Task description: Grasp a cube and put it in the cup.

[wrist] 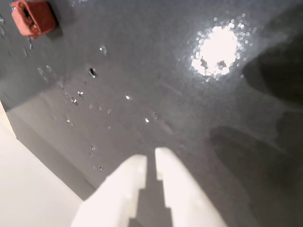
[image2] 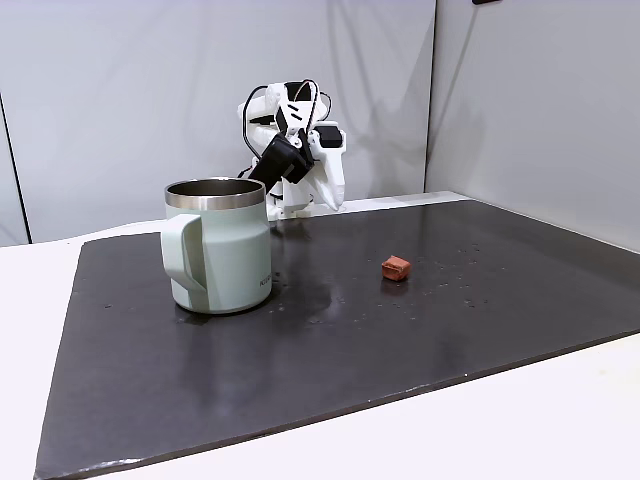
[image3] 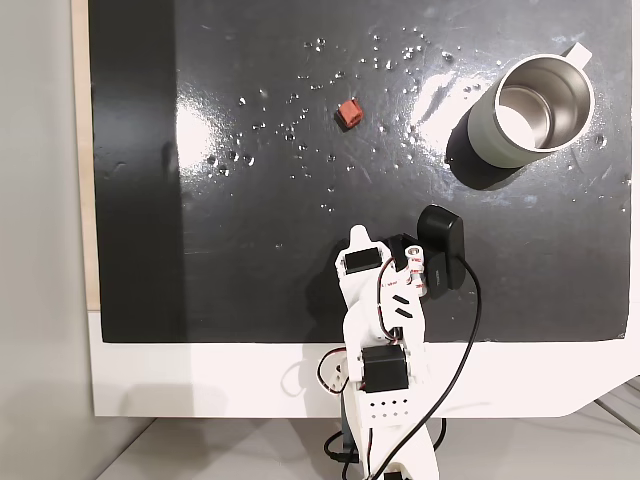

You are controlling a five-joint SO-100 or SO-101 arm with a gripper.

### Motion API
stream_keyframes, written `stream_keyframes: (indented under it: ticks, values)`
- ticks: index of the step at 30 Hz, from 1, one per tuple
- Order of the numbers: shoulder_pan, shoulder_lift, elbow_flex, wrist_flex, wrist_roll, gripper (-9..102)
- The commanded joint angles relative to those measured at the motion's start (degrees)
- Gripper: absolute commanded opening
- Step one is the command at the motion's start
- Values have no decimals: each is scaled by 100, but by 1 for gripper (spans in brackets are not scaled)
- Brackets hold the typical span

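Note:
The small brick-red cube [wrist: 33, 18] lies at the top left of the wrist view, far from my gripper [wrist: 151, 158]. The two white fingers stand almost together, shut, with nothing between them, above the dark mat. In both fixed views the cube [image2: 396, 267] [image3: 350, 113] sits alone near the mat's middle. The pale mint-green cup [image2: 225, 255] stands upright, its steel inside empty [image3: 485, 140] and its handle turned away from the arm. The white arm [image3: 385, 300] is folded back at the mat's edge, well apart from cube and cup.
A black mat [image2: 450, 320] covers most of the white table [image2: 560, 420]. Small bright droplets or specks [image3: 300, 130] dot the mat around the cube. A lamp's glare [wrist: 215, 49] shines on the mat. A black cable [image3: 470, 330] loops beside the arm's base.

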Motion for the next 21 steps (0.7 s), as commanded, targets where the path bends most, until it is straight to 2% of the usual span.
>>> stream_keyframes:
  ticks: [1,21]
  values:
    - [659,53,334,-1274,738,0]
    - [633,53,334,-1274,677,0]
